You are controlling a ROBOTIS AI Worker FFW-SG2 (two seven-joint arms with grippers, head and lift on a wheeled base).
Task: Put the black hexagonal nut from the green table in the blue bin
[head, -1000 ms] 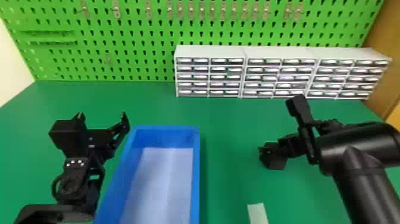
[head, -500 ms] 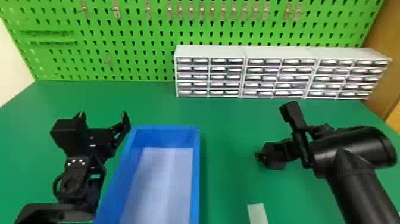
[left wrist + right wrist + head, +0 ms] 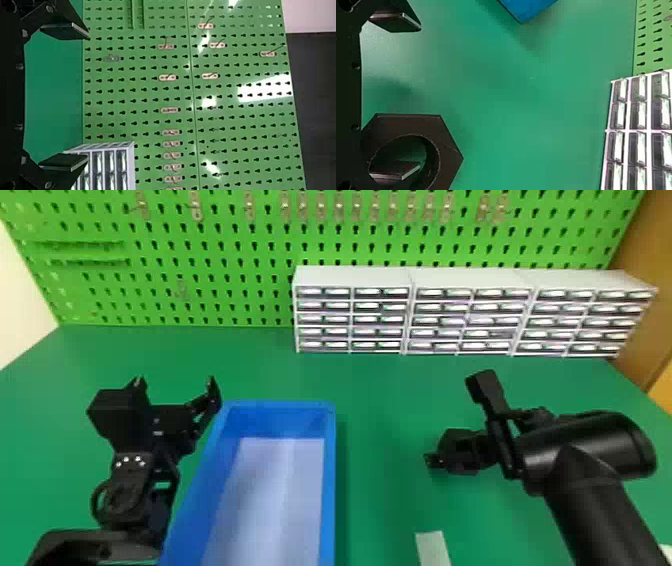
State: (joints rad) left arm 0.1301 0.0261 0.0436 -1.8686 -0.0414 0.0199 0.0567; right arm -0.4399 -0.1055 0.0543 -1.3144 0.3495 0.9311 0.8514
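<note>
R gripper (image 3: pixel 457 422) nearer bin (image 3: pixel 280 405), finger (image 3: pixel 395 169) w/in nut (image 3: pixel 447 150)

The right tool (image 3: pixel 458 422) is at the black nut (image 3: pixel 454 444), right of the blue bin (image 3: pixel 328 490).

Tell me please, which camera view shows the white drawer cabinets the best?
The head view: there the row of white drawer cabinets stands whole before the green pegboard, with nothing covering it. The left wrist view shows only a part, sideways; the right wrist view shows a larger portion, also sideways and cut off.
</note>
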